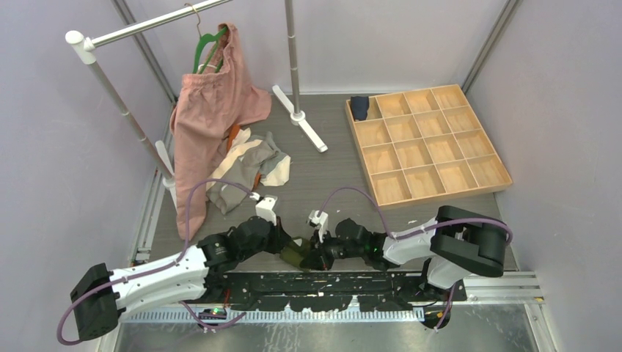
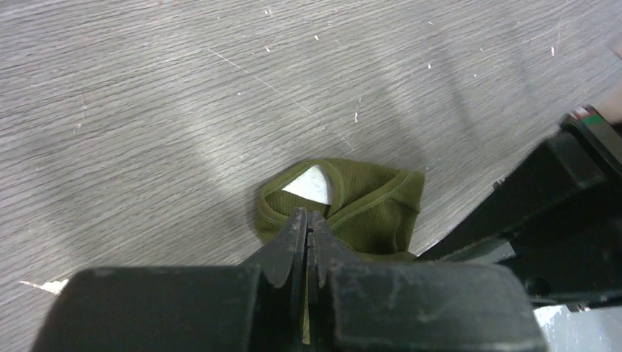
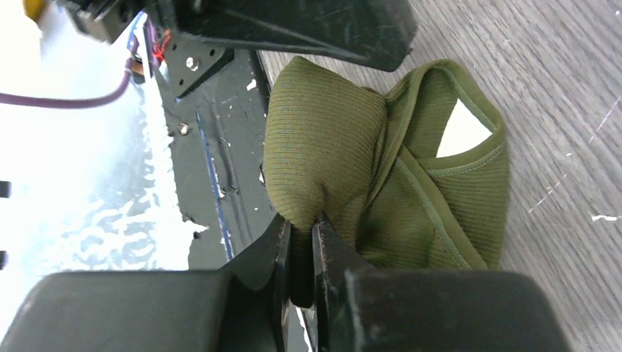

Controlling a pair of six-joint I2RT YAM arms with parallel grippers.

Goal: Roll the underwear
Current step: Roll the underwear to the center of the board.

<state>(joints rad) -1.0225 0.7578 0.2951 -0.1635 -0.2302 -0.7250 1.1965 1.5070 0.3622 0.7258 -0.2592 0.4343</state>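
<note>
Pink garment (image 1: 209,110) hangs on rack (image 1: 147,26), wooden tray (image 1: 433,150) nearby.

Walls (image 1: 59,147): plain lilac panels on three sides; evenly lit, soft shadows. Worktop (image 1: 330,176): grey wood-grain surface, flecked with white specks. Clothes rail (image 1: 139,28): silver tubing, white joints and feet, at rear left. Wooden tray (image 1: 360,155): pale, gridded into square compartments, at rear right.
</note>
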